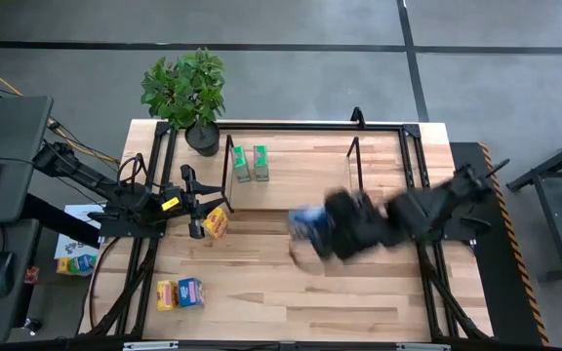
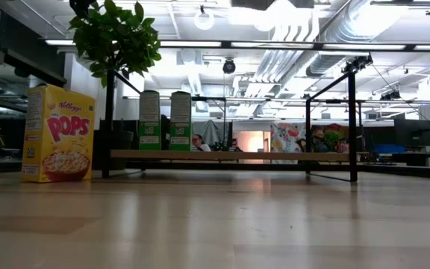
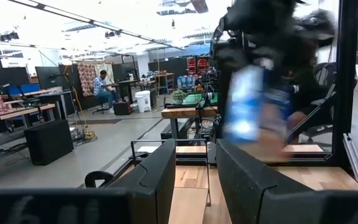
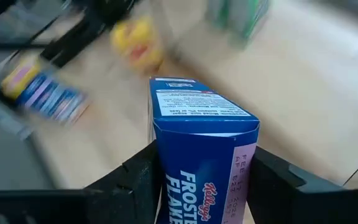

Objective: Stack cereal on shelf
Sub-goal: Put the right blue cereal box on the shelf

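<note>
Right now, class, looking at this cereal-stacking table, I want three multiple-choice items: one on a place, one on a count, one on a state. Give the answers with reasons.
1. Where does the potted plant stand?
A. at the table's far left corner, beside the shelf
B. on the shelf's board
C. beside the right arm

2. How many green boxes stand on the shelf?
A. none
B. two
C. four

3. What is the right pincer doing?
A. hanging open over bare wood
B. shut on the blue box
C. holding a yellow box

Answers:
1 A: the high view shows it at that corner, off the board.
2 B: the high and low views both show a pair side by side.
3 B: the right wrist view shows the fingers pressed on both sides of the blue box.
</note>
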